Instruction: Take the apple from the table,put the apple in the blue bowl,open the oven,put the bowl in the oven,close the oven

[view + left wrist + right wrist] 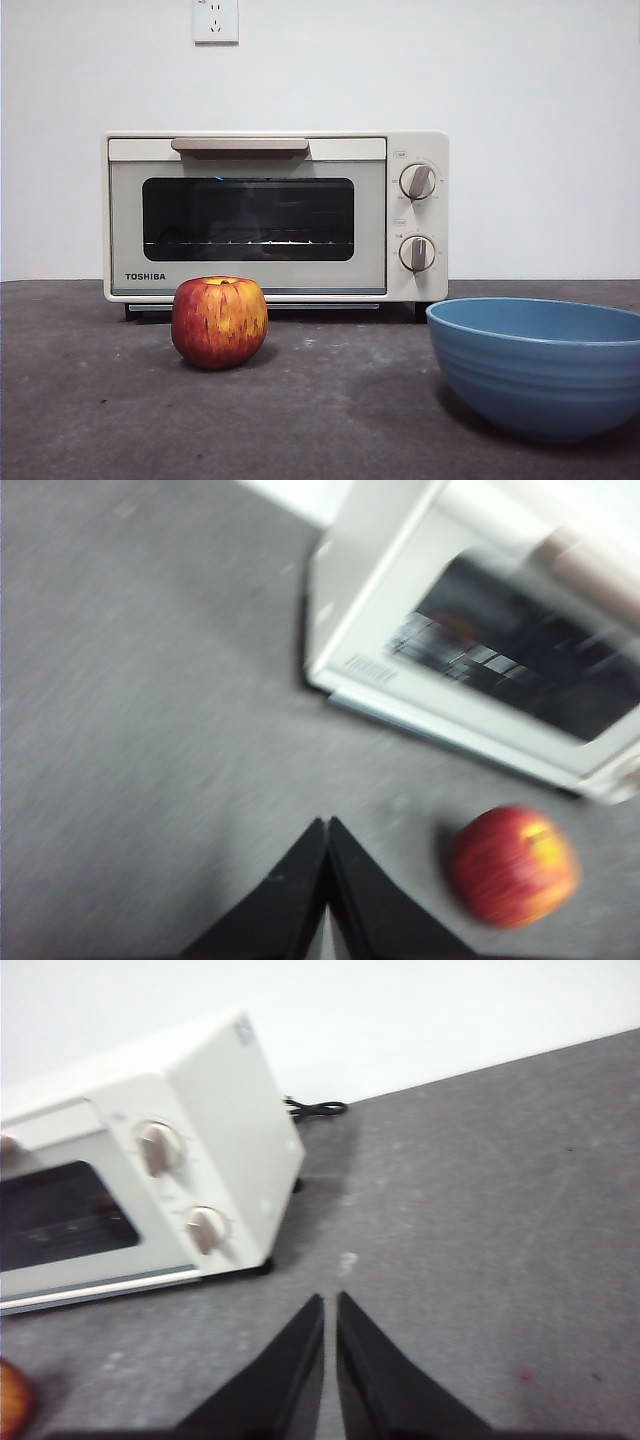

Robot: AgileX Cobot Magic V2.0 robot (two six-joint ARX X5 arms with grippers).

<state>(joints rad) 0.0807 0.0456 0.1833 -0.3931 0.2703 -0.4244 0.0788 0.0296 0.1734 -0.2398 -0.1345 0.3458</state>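
Sitting untouched, apple (219,322) (seemingly upright)

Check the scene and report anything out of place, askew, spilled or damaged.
Nothing stands out. The apple sits whole on the table, the blue bowl is upright and the oven is closed and square.

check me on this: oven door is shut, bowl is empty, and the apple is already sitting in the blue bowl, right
Not quite. The front view shows the apple resting on the table in front of the oven, apart from the blue bowl. The oven door is shut, and no fruit shows over the bowl's rim.
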